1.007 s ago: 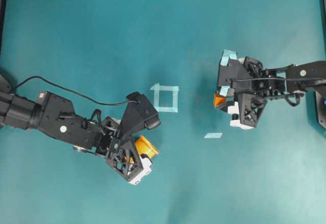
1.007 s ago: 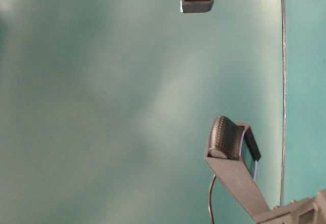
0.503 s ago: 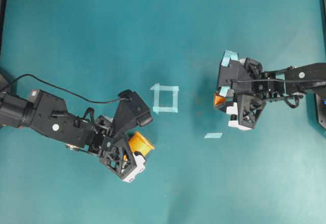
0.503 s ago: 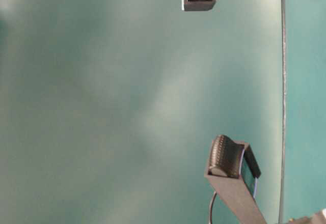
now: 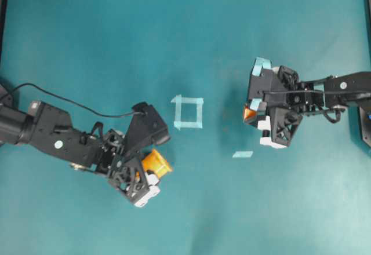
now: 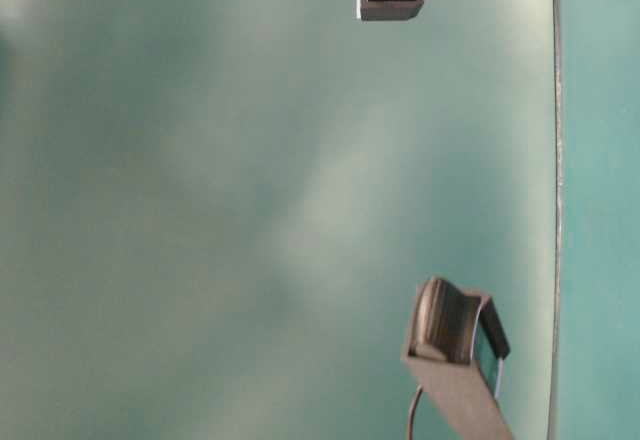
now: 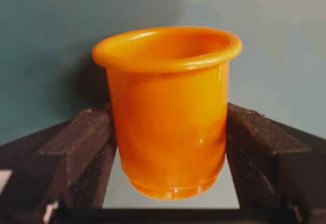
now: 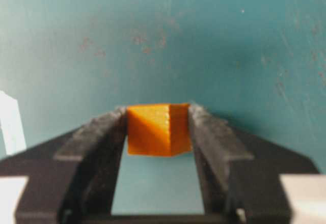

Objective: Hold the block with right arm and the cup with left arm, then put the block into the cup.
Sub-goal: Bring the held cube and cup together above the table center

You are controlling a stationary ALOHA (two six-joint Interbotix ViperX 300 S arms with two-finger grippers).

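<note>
From overhead we see the block [image 5: 248, 113] only as an orange sliver under the right arm's gripper [image 5: 259, 120]; the left arm [image 5: 35, 132] runs off-frame; table-level shapes are blurred.

Cup [image 5: 155, 162] left between left pincer [image 5: 146, 171] fingers, block [image 5: 249, 114] right (well apart), tape square [image 5: 188, 112] between

Table [image 5: 116, 46]: flat teal top, matte, lightly scuffed, fills the overhead view. Tape square [image 5: 188, 112]: pale blue outline near centre. Tape strip [image 5: 243, 154]: pale blue, at four o'clock from the square, apart. Dark frame edges [image 5: 3, 11] at nine and three o'clock. Light: even, soft.
</note>
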